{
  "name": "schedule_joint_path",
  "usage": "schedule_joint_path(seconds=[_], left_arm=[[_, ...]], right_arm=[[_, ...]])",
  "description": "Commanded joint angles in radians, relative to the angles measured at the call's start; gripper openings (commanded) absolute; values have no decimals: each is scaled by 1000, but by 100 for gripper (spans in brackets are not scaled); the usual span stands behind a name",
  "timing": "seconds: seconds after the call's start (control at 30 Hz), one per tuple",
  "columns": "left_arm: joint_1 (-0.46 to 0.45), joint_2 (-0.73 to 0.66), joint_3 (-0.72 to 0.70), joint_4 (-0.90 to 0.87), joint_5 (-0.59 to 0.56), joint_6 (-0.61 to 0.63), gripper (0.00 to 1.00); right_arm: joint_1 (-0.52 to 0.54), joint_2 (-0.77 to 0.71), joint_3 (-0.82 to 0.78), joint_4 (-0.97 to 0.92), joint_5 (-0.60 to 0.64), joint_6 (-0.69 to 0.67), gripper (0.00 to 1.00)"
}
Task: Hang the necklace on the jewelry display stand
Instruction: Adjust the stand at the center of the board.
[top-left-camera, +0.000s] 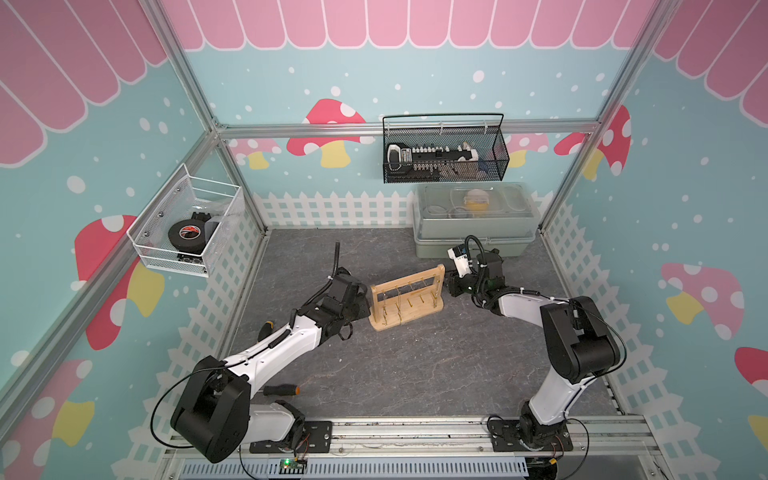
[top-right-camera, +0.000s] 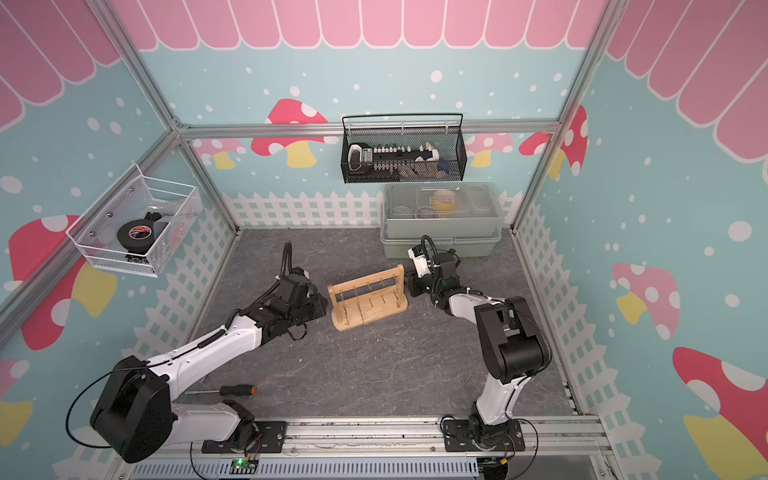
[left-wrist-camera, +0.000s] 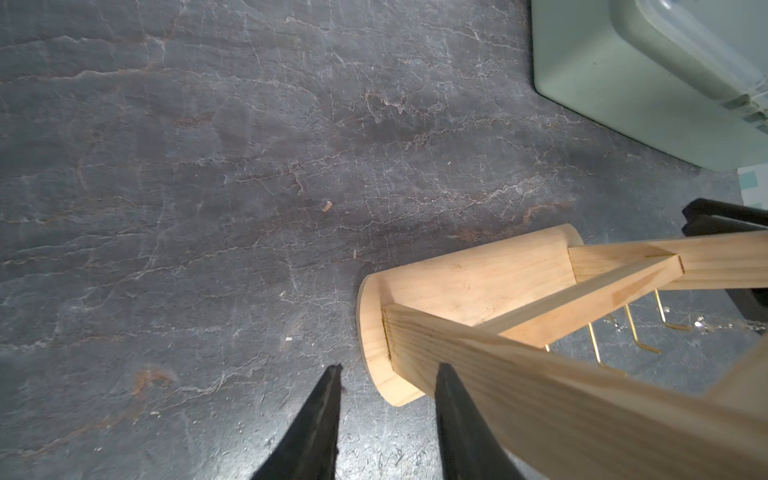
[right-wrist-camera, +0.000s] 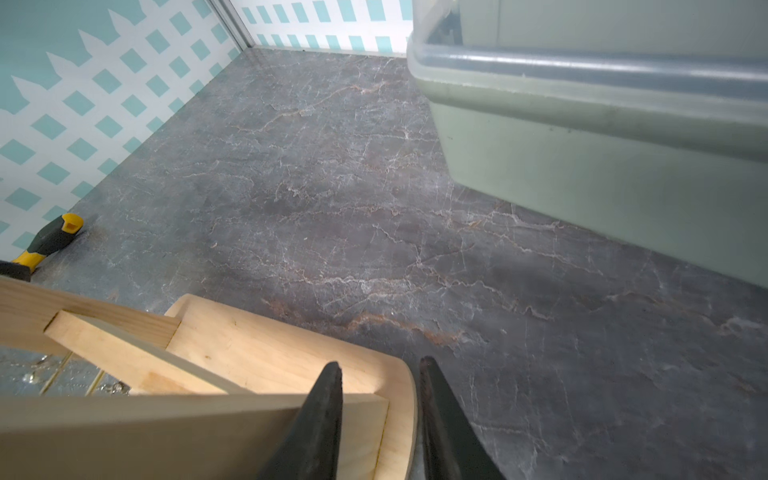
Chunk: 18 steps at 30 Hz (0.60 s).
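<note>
The light wooden jewelry display stand (top-left-camera: 407, 299) (top-right-camera: 368, 297) stands mid-table, angled between my two arms. A thin sparkling necklace chain (left-wrist-camera: 700, 323) (right-wrist-camera: 33, 376) shows by the gold hooks under its crossbar; I cannot tell which hook carries it. My left gripper (top-left-camera: 365, 309) (left-wrist-camera: 386, 368) is at the stand's left end, open, one finger lying along the upright (left-wrist-camera: 540, 374) and the base's rounded end in the gap. My right gripper (top-left-camera: 449, 286) (right-wrist-camera: 379, 363) is at the right end, fingers apart over the base's edge (right-wrist-camera: 399, 374), holding nothing that I can see.
A grey-green lidded box (top-left-camera: 473, 232) sits at the back right, close behind my right wrist. A black and orange screwdriver (top-left-camera: 282, 390) lies at the front left. A yellow and black tool handle (right-wrist-camera: 54, 237) lies by the left wall. Wire baskets (top-left-camera: 444, 153) (top-left-camera: 187, 224) hang on the walls.
</note>
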Motion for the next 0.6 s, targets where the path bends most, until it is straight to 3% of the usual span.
schedule_joint_path(seconds=[0.0,0.37,0.57], left_arm=[[11,-24,10,-5,-38,-30,38],[29,-45,-10,-7,-38,-39,38],[30,-87,-48,11,-19,-38,29]], right_arm=[[13,-48,-41,19,-40,3,32],[42,-182,-176,3,-3,27,31],[51,-254,-229,-1,8,68,31]])
